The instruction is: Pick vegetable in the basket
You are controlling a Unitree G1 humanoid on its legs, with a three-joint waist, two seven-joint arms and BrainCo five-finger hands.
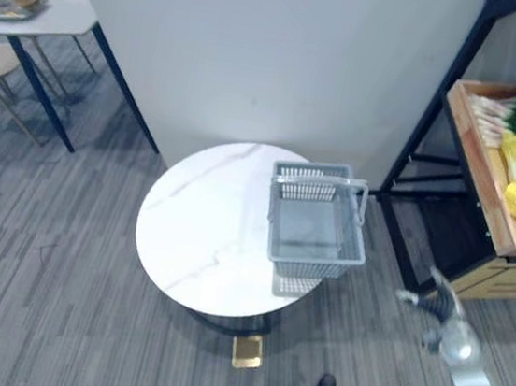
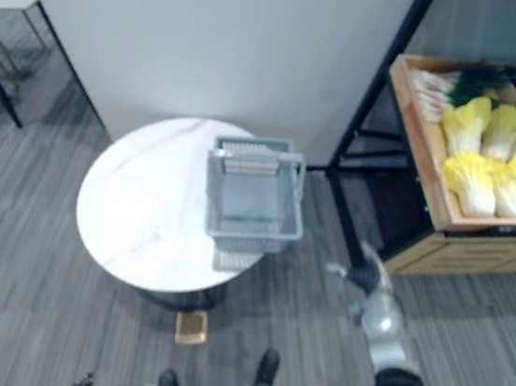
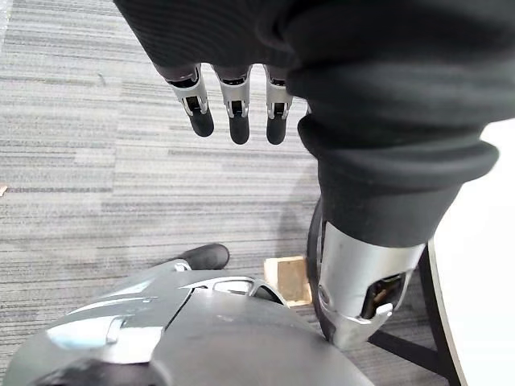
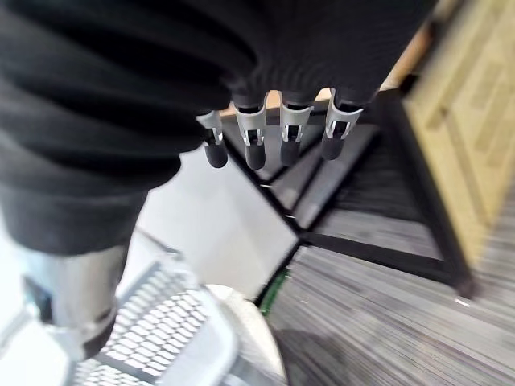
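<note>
Right hand (image 1: 439, 308) fingers loose, empty, left hand (image 3: 233, 104) same; napa cabbages (image 2: 476, 180) in wooden crate (image 2: 415, 128) at 2 o'clock of empty grey basket (image 1: 272, 218), probably light, leafy, bruisable, so grip firm white base.

Open floor (image 1: 366, 310) between table (image 1: 197, 233) and wooden crate (image 1: 469, 134) — black post (image 1: 440, 93) beside

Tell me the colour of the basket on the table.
The basket is light grey, clearest in the left eye view.
</note>
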